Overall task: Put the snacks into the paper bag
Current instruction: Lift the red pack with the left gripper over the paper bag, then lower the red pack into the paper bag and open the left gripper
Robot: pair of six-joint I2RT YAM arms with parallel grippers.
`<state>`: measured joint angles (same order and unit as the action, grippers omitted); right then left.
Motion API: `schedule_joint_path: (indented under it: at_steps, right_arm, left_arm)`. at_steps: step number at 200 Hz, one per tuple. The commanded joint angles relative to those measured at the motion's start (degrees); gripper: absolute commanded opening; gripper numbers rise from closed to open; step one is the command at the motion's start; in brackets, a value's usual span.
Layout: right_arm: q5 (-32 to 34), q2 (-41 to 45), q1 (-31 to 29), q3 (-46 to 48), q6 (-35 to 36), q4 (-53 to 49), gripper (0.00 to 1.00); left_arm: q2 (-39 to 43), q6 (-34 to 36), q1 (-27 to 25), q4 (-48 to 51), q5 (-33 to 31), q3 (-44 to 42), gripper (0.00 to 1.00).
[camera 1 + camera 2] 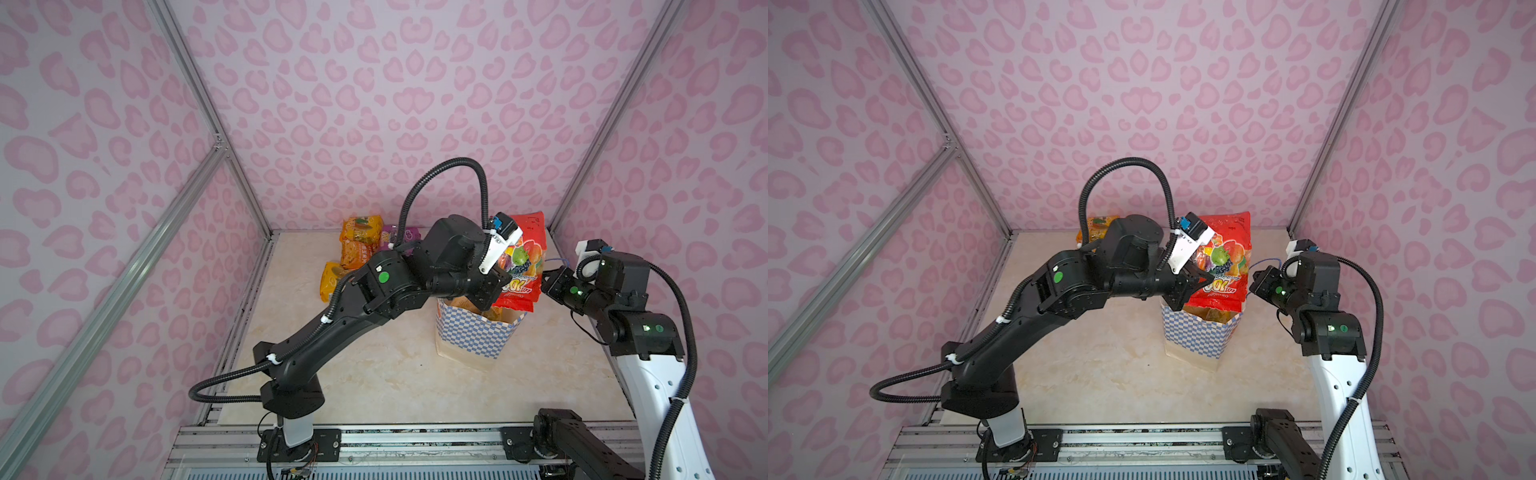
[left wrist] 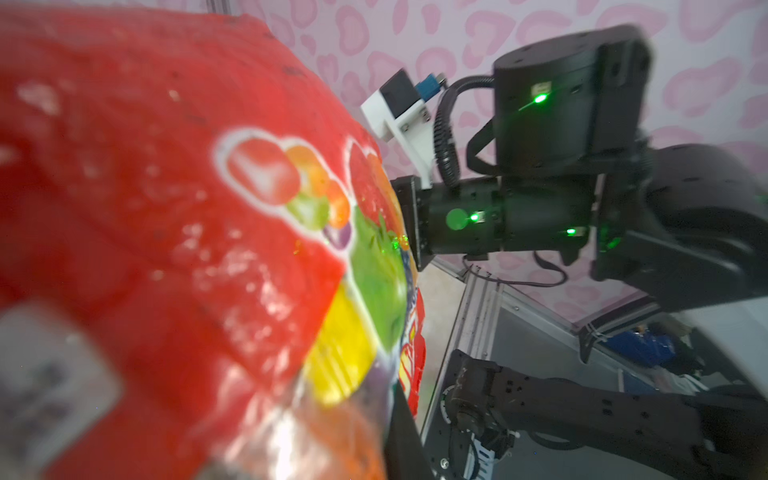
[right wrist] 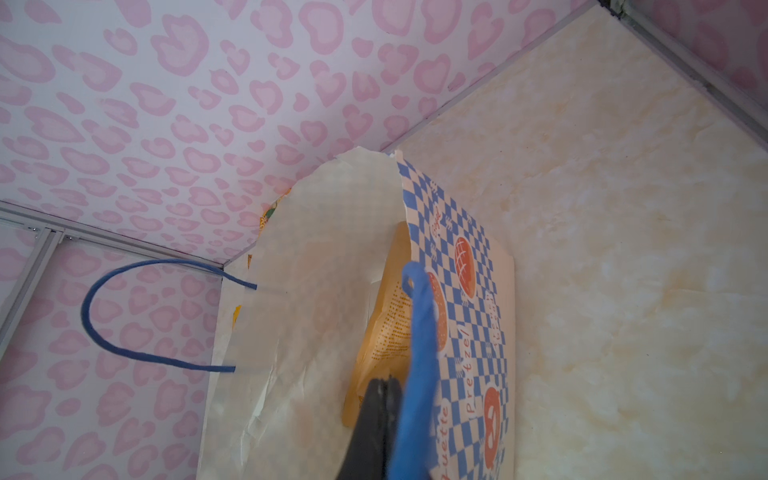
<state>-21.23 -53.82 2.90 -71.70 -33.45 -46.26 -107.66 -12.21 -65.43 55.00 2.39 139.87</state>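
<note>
- The paper bag point(image 1: 469, 338) stands upright, seemingly with a tan-orange pouch point(image 3: 386, 332) inside
- The red fruit packet point(image 1: 524, 253) hangs over its mouth, pinched by the left gripper point(image 1: 492, 291), not yet in
- Yellow-orange packets point(image 1: 359, 241) and a purple packet point(image 1: 392, 235) lie by the back wall
- The right gripper point(image 3: 384, 392), pressed together, clamps the bag's blue cord handle

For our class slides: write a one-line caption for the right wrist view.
Right gripper pinches the paper bag's blue cord handle; tan pouch inside.
</note>
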Motion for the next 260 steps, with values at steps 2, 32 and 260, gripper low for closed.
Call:
schedule_joint_path:
  at_steps: [2, 32, 260]
  right_arm:
    - [0.2, 0.0, 0.0, 0.0, 0.5, 0.5, 0.00]
    - [-0.1, 0.2, 0.0, 0.7, 0.3, 0.9, 0.00]
    - [-0.8, 0.9, 0.0, 3.8, 0.0, 1.9, 0.00]
  left_arm:
    - [-3.3, 2.2, -0.2, 4.2, -6.3, 2.5, 0.03]
    - [-6.2, 4.5, -0.2, 3.9, -12.4, 2.5, 0.03]
    - [-25.1, 0.9, 1.1, 10.5, -3.3, 3.3, 0.05]
